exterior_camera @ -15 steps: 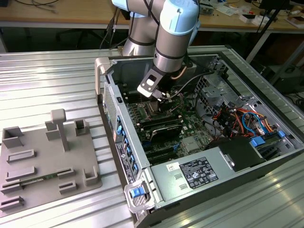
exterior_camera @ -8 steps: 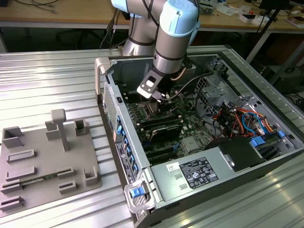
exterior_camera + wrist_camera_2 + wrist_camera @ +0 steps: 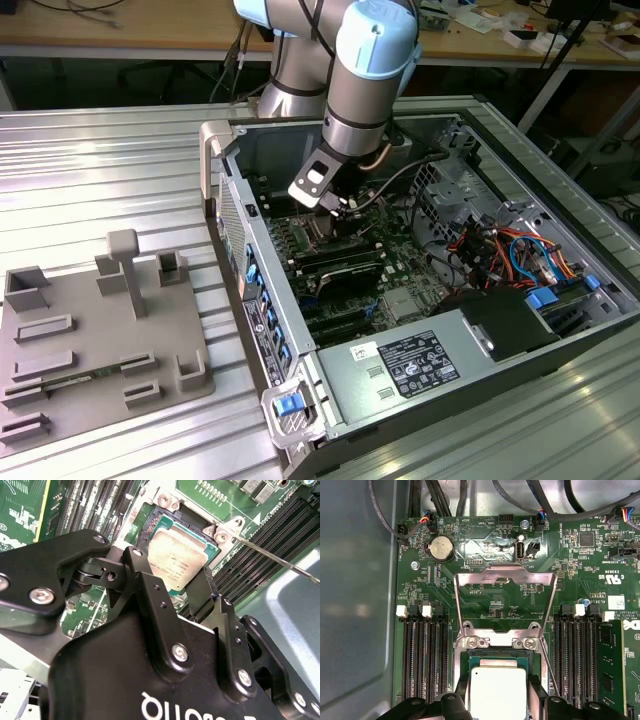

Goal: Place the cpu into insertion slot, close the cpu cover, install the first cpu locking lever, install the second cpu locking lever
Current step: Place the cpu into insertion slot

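Observation:
The cpu, a flat silver-grey square, lies level in or just over the insertion slot on the green motherboard; I cannot tell whether it is fully seated. My gripper reaches down into the computer case, and its black fingers press against two opposite edges of the chip. The cpu cover, a shiny metal frame, stands swung open beyond the slot. A thin wire locking lever sticks out, unlatched, beside the slot.
Black memory slots flank the socket on both sides. The open case's walls surround the arm, with a power supply and orange and blue cables at the exterior view's right. A grey parts fixture lies on the ribbed table at its left.

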